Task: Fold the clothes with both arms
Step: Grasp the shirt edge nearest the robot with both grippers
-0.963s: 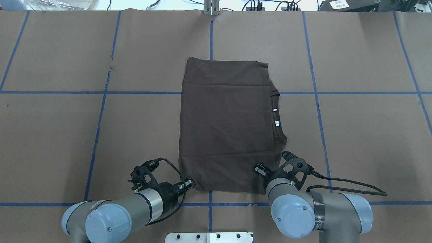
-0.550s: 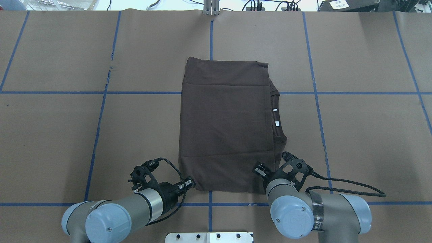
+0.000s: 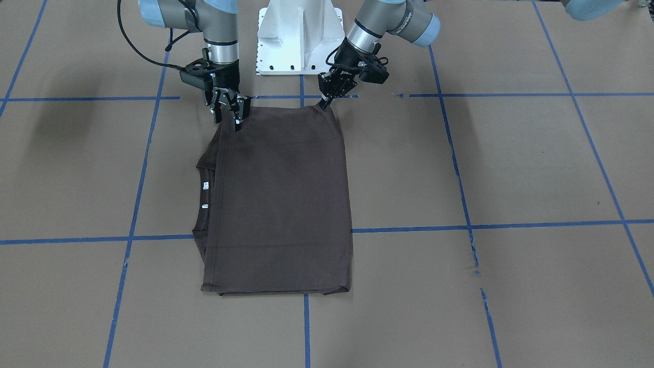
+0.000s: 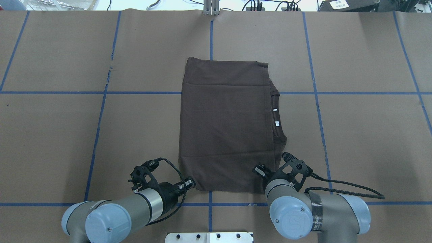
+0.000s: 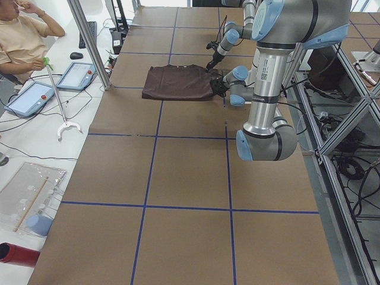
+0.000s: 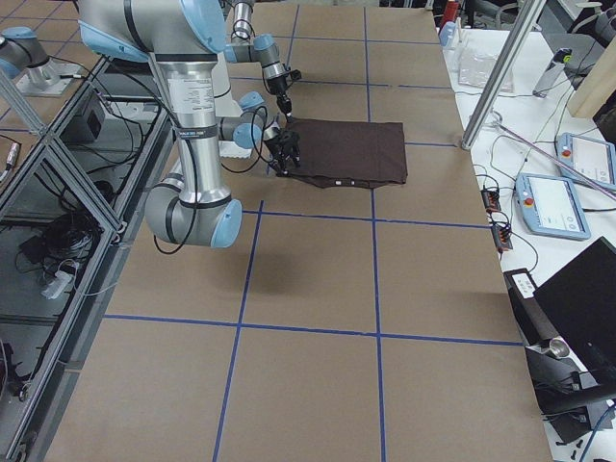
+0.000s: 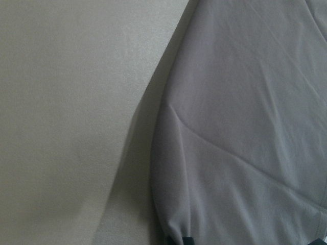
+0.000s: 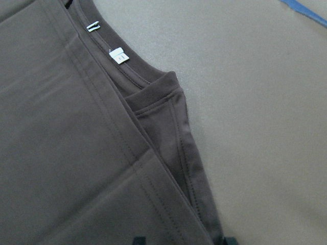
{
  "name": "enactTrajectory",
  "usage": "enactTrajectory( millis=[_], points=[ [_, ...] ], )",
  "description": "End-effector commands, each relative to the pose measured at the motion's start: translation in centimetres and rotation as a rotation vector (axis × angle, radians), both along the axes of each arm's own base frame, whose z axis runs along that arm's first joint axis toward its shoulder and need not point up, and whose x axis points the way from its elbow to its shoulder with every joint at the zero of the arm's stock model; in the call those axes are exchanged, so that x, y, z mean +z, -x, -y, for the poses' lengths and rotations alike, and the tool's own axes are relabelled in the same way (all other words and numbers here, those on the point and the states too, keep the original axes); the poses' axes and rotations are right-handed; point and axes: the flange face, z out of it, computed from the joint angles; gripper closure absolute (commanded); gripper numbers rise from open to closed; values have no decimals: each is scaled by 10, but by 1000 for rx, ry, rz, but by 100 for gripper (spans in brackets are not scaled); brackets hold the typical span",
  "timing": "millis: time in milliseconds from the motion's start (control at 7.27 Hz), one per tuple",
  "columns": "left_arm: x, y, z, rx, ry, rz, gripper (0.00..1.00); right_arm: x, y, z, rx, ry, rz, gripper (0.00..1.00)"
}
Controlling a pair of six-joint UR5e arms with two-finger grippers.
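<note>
Exterior front-facing view: both grippers are down at the robot-side edge of the folded T-shirt [image 3: 281,199].

Shows the right gripper [image 3: 228,113] with jaws spread astride one corner of that edge, and the left gripper [image 3: 324,102] with jaws drawn to a point, pinching the other corner. Loses both sets of jaws behind the wrists in the overhead view. Adds, from the right wrist camera, two black fingertips [image 8: 138,241] held apart with stitched hem between them, and white neck tags [image 8: 117,55] and collar [image 8: 134,75] beyond them. Adds, from the left wrist camera, two dark fingertips close together with the cloth edge curving down to them, and bare table cover [image 7: 66,102] alongside. Lies flat, stretching away from both jaws.
</note>
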Motion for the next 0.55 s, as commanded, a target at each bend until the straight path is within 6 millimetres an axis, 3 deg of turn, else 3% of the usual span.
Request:
enactTrajectory(
  millis=[0,413],
  points=[
    [-1,-1,-1,2,0,-2,100,-5,2,0,23,11,20,100],
    [-2,0,-1,0,-1,-3,100,-7,1,2,36,-2,22,100]
  ],
)
